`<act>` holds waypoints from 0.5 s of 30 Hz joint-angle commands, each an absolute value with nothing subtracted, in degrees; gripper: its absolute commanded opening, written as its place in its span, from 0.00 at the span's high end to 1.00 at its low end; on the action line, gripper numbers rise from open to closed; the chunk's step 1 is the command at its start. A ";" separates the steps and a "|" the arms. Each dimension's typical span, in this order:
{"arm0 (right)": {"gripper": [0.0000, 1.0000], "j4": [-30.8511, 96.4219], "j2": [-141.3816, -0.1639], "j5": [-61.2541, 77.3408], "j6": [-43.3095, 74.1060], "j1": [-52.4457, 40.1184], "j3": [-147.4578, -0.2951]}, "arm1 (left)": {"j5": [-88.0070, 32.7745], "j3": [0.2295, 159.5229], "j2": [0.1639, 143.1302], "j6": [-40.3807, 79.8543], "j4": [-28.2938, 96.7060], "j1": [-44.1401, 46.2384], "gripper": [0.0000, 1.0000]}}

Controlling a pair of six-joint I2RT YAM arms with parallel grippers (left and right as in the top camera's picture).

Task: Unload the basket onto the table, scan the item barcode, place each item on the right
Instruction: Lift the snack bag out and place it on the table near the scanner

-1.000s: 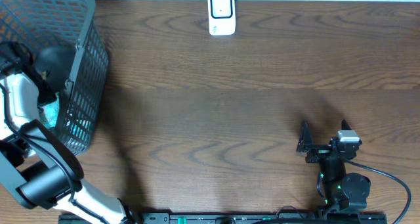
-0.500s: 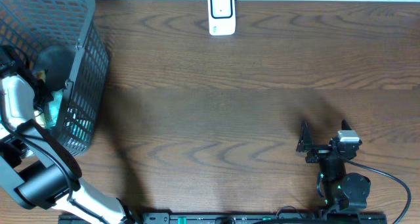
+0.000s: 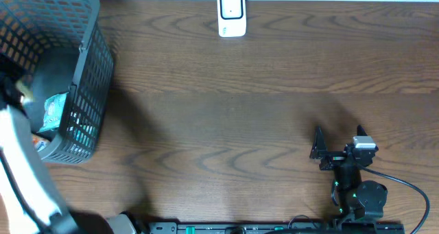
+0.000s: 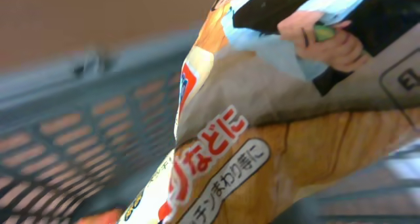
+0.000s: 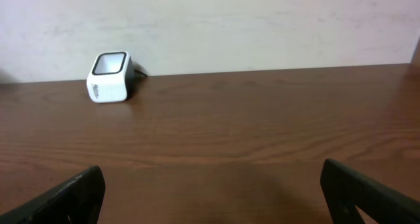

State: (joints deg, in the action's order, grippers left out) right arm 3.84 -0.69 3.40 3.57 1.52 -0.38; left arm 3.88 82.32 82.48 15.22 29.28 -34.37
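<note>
Orange packet [image 4: 262,152] | long axis diagonal, lower-left to upper-right | basket [image 4: 65,125] behind

**White arm on the left, black arm on the right**

On my overhead feed, the left arm [image 3: 20,165] is a blurred white tube along the left edge. At lower right, the right arm [image 3: 351,182] is black, with a silver camera block [image 3: 365,146], small green lights and a black cable [image 3: 408,186] looping off to the right. Its fingers [image 5: 69,196] are black wedges in the wrist view's lower corners.
</note>
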 commanded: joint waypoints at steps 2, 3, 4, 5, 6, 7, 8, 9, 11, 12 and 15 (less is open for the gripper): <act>0.01 4.08 -0.32 3.38 2.90 1.08 -0.32 | -12.27 83.68 74.46 23.57 23.07 -33.71 0.93; 0.01 4.08 -0.32 3.38 2.90 1.08 -0.32 | -13.21 83.68 73.10 26.11 21.52 -33.28 0.93; 0.01 4.08 -0.32 3.38 2.90 1.08 -0.32 | -13.76 83.68 72.07 28.47 20.43 -32.77 0.93; 0.01 4.08 -0.32 3.38 2.90 1.08 -0.32 | -14.46 83.68 70.98 31.27 19.38 -31.92 0.93; 0.00 4.08 -0.32 3.38 2.90 1.08 -0.30 | -15.25 83.68 70.04 33.87 18.52 -30.81 0.93; 0.01 4.08 -0.32 3.38 2.90 1.08 -0.32 | -16.16 83.68 69.32 35.40 17.91 -29.74 0.93; 0.01 4.08 -0.32 3.38 2.90 1.08 -0.32 | -17.34 83.68 68.66 36.32 17.23 -28.12 0.93; 0.01 4.08 -0.32 3.38 2.90 1.08 -0.30 | -17.98 83.68 68.31 36.29 16.60 -26.41 0.93; 0.01 4.08 -0.32 3.38 2.90 1.08 -0.32 | -18.00 83.68 68.07 36.05 15.66 -22.24 0.93; 0.01 4.08 -0.32 3.38 2.90 1.08 -0.32 | -17.98 83.68 68.12 36.07 15.44 -19.75 0.93; 0.01 4.08 -0.32 3.38 2.90 1.08 -0.32 | -17.96 83.68 69.04 36.07 14.76 -12.43 0.93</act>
